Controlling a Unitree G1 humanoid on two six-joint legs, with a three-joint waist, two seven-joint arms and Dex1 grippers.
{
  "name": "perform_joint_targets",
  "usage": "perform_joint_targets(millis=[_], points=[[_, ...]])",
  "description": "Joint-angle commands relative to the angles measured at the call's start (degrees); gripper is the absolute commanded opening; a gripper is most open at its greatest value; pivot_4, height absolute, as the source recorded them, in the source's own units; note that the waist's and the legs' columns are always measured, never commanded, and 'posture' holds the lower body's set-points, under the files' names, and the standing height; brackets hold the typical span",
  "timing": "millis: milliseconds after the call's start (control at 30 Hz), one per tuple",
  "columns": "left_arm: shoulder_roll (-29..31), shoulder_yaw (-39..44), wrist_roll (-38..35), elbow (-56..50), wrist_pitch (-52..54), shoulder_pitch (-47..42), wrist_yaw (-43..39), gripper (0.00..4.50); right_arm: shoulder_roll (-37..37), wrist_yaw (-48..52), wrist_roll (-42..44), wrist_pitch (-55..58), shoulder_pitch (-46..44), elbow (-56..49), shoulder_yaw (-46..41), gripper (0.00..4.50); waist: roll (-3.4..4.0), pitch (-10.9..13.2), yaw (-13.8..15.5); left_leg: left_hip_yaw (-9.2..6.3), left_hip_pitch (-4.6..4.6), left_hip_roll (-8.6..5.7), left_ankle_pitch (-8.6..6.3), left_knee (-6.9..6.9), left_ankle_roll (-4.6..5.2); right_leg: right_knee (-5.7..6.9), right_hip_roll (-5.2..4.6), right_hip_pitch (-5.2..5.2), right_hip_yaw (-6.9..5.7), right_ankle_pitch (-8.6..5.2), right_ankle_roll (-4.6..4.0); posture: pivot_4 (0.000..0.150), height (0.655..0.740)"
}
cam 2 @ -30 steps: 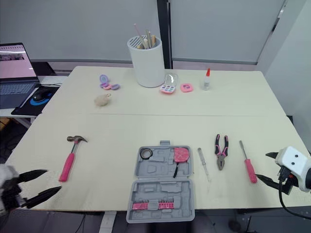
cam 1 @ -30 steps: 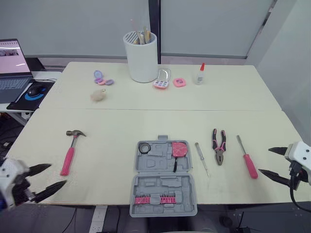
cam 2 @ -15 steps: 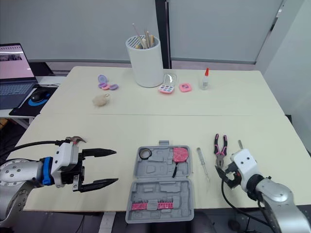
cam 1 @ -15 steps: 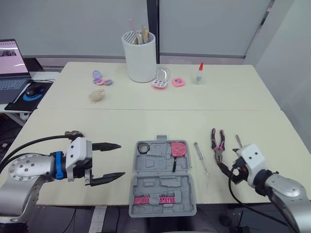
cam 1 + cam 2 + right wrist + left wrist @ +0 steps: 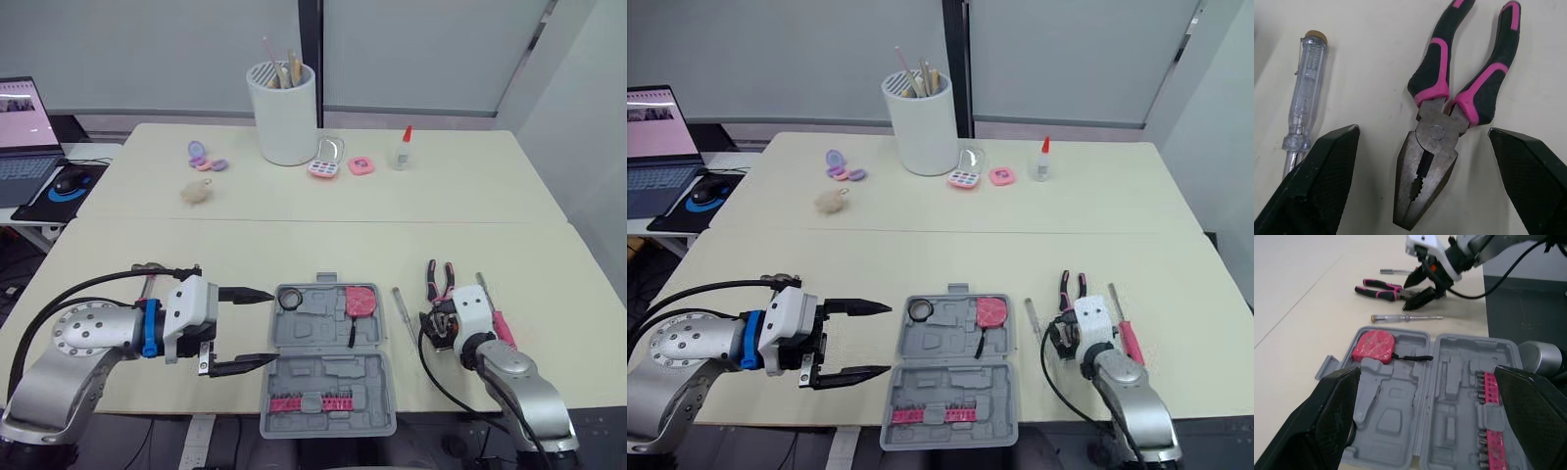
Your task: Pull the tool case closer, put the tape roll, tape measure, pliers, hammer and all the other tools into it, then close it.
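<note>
Your tool case (image 5: 328, 367) lies open and flat at the near edge of the table (image 5: 294, 240), roughly in the middle, with its handle side facing away from you. The tape roll (image 5: 290, 299) sits in the far-left pocket of the case and the pink tape measure (image 5: 361, 301) in the far-right one, its black strap trailing over the tray. A row of pink bits (image 5: 312, 402) fills the near half.

Your left gripper (image 5: 273, 326) is at the case's left edge with its two fingers spread wide. In the left wrist view they stand either side of the open case, and you cannot tell whether they touch it. Behind that arm, what looks like the hammer's head (image 5: 149, 266) shows on the table; the handle is hidden.

To the right of the case lies the clear-handled tester screwdriver (image 5: 1305, 93), and just beyond it the pliers (image 5: 1442, 122), nose toward you. Your right gripper (image 5: 1422, 131) is over the pliers' nose, fingers apart on either side and not closed on it. The pink-handled screwdriver (image 5: 500, 323) lies just right of that gripper.

Along the far side you have a white pot of sticks (image 5: 286, 116), a glue bottle (image 5: 401, 149), a pink compact (image 5: 325, 162) and a fuzzy ball (image 5: 197, 192). A laptop (image 5: 24, 127) stands off to the left.
</note>
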Motion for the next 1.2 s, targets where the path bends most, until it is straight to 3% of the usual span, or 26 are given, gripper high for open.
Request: perform_joint_targets(millis=[33,133,367,567,833,1000,1100,1200], points=[[-0.3,-0.3,-1.6,-1.8,0.0,-0.8,-0.1,4.5,2.0,-3.1,-0.4,0.4,-0.5,-0.3,-1.4,3.56,0.01,0.0,0.0,0.01,0.01,0.0,0.0,0.0,0.0,0.0,0.0,0.0,0.01,0.0,0.0,0.15,0.7376],[-0.5,-0.9,-1.2,-1.7,-0.1,-1.5,0.1,4.5,3.6,-5.0,-0.4,-0.1,-0.6,0.5,-1.8,2.58,0.0,0.0,0.0,0.01,0.02,0.0,0.0,0.0,0.0,0.02,0.0,0.0,0.01,0.0,0.0,0.15,0.7376],[-0.8,-1.7,-0.6,-1.1,-0.3,-2.6,0.5,4.5,5.5,-7.6,-0.2,-0.4,-0.4,0.8,-3.0,1.24,0.0,0.0,0.0,0.0,0.02,0.0,0.0,0.01,0.0,0.03,0.0,0.01,0.0,0.0,0.0,0.15,0.7376],[-0.4,0.3,-0.1,1.8,-2.0,-1.7,0.0,4.5,1.1,-3.5,-0.1,-4.1,-0.9,-2.0,-2.6,1.24,0.05,0.0,-0.1,0.01,0.02,-0.02,0.0,0.01,0.0,0.03,0.0,0.0,0.01,0.0,0.0,0.15,0.7376],[2.3,5.1,2.2,6.7,-5.9,3.7,-2.2,4.5,-19.1,15.2,2.0,-8.5,-4.4,-8.8,0.4,1.24,0.12,0.1,-0.7,0.07,-0.09,0.0,0.0,-0.05,0.01,0.04,0.02,-0.2,0.04,0.0,0.0,0.15,0.7376],[3.8,7.7,3.5,10.2,-7.8,5.9,-3.7,4.5,-35.0,35.8,5.7,-10.4,-12.6,-11.3,6.6,1.24,0.15,0.2,-1.1,0.01,-0.07,0.02,0.0,-0.04,0.02,0.05,0.04,-0.17,-0.01,0.0,0.0,0.15,0.7376],[4.8,7.8,4.7,12.4,-9.4,6.8,-5.0,4.5,-40.3,46.8,6.4,-11.2,-21.1,-10.5,13.0,1.24,0.15,0.2,-1.2,0.0,-0.07,0.02,0.0,-0.04,0.02,0.04,0.03,-0.17,-0.01,0.0,0.0,0.15,0.7376],[5.0,7.8,5.3,13.3,-10.4,7.0,-5.4,4.5,-40.4,53.8,4.9,-11.6,-29.0,-8.6,20.3,1.24,0.17,0.2,-1.1,-0.01,-0.09,0.03,0.0,-0.03,0.03,0.03,0.02,-0.19,-0.03,0.0,-0.01,0.15,0.7376]])
